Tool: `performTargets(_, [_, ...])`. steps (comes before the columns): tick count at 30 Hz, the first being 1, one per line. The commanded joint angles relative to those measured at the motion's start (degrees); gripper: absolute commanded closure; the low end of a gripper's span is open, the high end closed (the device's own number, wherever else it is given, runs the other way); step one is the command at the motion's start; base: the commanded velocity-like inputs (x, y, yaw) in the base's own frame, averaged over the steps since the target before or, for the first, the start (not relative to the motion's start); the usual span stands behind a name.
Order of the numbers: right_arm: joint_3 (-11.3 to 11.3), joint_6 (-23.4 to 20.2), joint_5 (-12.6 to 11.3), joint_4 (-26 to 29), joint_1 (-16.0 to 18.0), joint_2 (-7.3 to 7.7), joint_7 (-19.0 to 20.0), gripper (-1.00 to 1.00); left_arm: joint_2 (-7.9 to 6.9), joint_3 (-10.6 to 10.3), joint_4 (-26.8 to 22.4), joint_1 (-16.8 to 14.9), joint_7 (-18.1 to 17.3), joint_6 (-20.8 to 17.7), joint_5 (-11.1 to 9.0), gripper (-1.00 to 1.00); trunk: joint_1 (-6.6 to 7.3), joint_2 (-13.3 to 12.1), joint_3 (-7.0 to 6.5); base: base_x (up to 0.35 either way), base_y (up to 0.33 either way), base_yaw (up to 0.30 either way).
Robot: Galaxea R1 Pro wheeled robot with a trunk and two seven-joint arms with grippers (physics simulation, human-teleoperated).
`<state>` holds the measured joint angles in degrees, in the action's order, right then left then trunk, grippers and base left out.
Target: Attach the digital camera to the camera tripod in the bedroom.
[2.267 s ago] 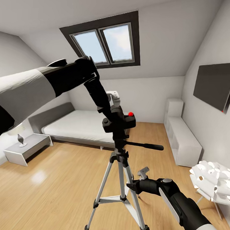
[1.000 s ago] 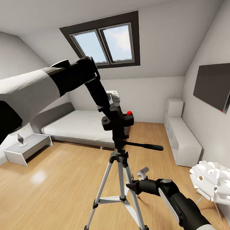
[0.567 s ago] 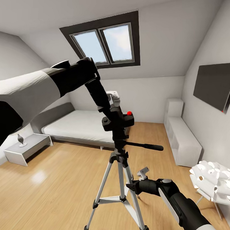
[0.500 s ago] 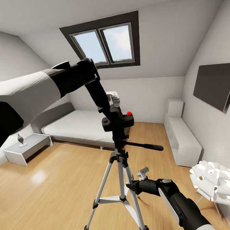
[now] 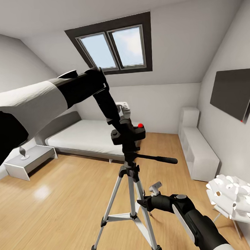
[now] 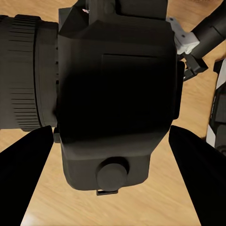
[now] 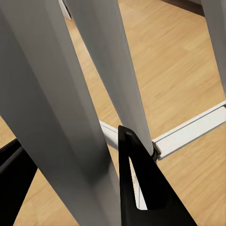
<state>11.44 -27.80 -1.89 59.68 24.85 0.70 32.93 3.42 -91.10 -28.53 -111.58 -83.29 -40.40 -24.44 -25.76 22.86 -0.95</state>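
The left tool [image 5: 123,114] stays clamped on the small black boxy digital camera [image 5: 128,134], which has sunk slightly since a moment ago onto the black head of the tall silver-legged camera tripod [image 5: 131,184]. Seating looks nearly done. The right tool [image 5: 152,197] is at a tripod leg, which is between its fingers; whether they are closed on it, I cannot tell.

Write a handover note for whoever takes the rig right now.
Left gripper: shut on the camera, holding it right over the tripod head.
Right gripper: low at the tripod, with one of its legs between the fingers; whether they grip it is unclear.
Tripod stands on the bedroom floor in front of the bed.
Done: camera brought to the head.
Left: cannot tell whether it is seated; confirm the mount, then release and withdraw the left arm.
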Motion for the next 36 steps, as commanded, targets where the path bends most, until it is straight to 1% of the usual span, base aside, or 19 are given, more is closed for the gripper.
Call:
performTargets(1, [0.1, -0.4, -0.5, 0.1, 0.0, 0.03, 0.0, 1.00, 0.05, -0.3, 0.1, -0.1, -0.1, -0.6, -0.3, 1.00, -0.02, 0.1, 0.03, 0.000, 0.000, 0.000])
performTargets(5, [0.1, -0.4, -0.5, 0.1, 0.0, 0.01, 0.0, 1.00, 0.06, -0.2, 0.4, -0.1, -0.1, -0.5, -0.4, 1.00, -0.02, 0.1, 0.03, 0.000, 0.000, 0.000])
performTargets(6, [0.1, -0.4, -0.5, 0.1, 0.0, 0.01, 0.0, 1.00, 0.07, -0.2, 0.5, -0.1, -0.1, -0.5, -0.4, -1.00, -0.02, 0.1, 0.03, 0.000, 0.000, 0.000])
performTargets(22, [0.1, -0.4, -0.5, 0.1, 0.0, 0.09, 0.0, 1.00, 0.13, 0.0, 0.6, -0.1, -0.1, -0.4, -0.4, -1.00, -0.02, 0.1, 0.03, 0.000, 0.000, 0.000])
performTargets(24, [0.1, -0.3, -0.5, 0.1, 0.0, 0.09, 0.0, 1.00, 0.07, 0.0, 0.7, -0.1, 0.0, -0.4, -0.3, -1.00, -0.02, 0.1, 0.03, 0.000, 0.000, 0.000])
performTargets(27, [0.1, -0.3, -0.5, 0.1, 0.0, 0.09, 0.0, 1.00, -0.41, 0.2, 0.7, -0.3, 0.1, -0.5, -0.2, -1.00, -0.02, 0.1, 0.03, 0.000, 0.000, 0.000])
performTargets(29, [0.1, -0.3, -0.5, 0.1, 0.0, 0.09, 0.0, 1.00, -0.95, 1.1, 1.2, -0.4, 0.2, -0.8, -0.1, -1.00, -0.02, 0.1, 0.03, 0.000, 0.000, 0.000])
performTargets(32, [0.1, -0.3, -0.5, 0.0, 0.0, 0.09, 0.0, 1.00, -2.35, 3.8, 3.5, -0.5, 0.4, -1.1, 0.0, -1.00, -0.02, 0.1, 0.03, 0.000, 0.000, 0.000])
performTargets(33, [0.1, -0.3, -0.5, 0.0, 0.0, 0.09, 0.0, 1.00, -2.35, 3.8, 3.5, -0.5, 0.4, -1.1, 0.0, -1.00, -0.02, 0.1, 0.03, 0.000, 0.000, 0.000])
performTargets(36, [0.1, -0.3, -0.5, -0.1, 0.0, 0.10, 0.0, 1.00, -4.21, 7.0, 6.6, -0.5, 0.6, -1.3, 0.1, -1.00, -0.02, 0.1, 0.03, 0.000, 0.000, 0.000])
